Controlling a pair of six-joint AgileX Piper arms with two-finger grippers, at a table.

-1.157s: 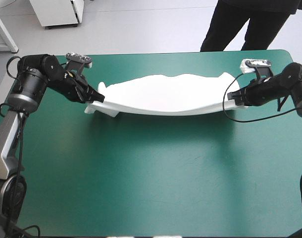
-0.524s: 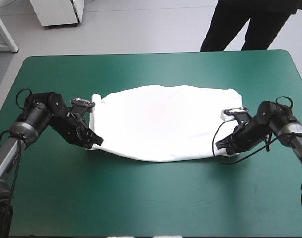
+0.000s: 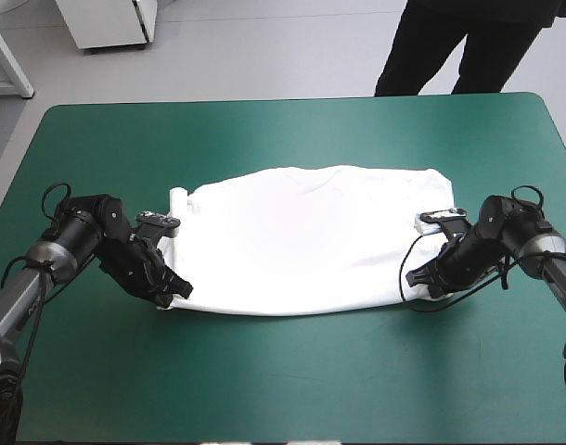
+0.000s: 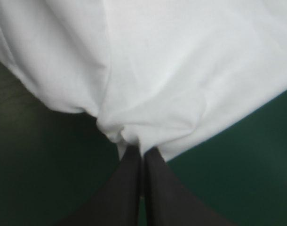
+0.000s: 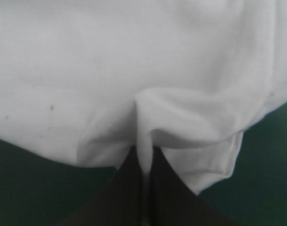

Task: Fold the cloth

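The white T-shirt lies folded over on itself across the middle of the teal-green table, wide from left to right. My left gripper is low at its near left corner, shut on the T-shirt; in the left wrist view the cloth bunches at my left gripper. At the near right corner my right gripper is shut on the T-shirt too, and a pleat of white fabric runs down into my right gripper.
Bare teal-green table stretches in front of the T-shirt toward the near edge, and more lies behind it up to the far edge. A small roll of cloth sticks out at the shirt's far left corner.
Both grippers carried the lifted edge of the T-shirt from the far side toward the near side and down, laying the rest out flat behind it. The shirt went from a hanging band to a flat doubled layer.
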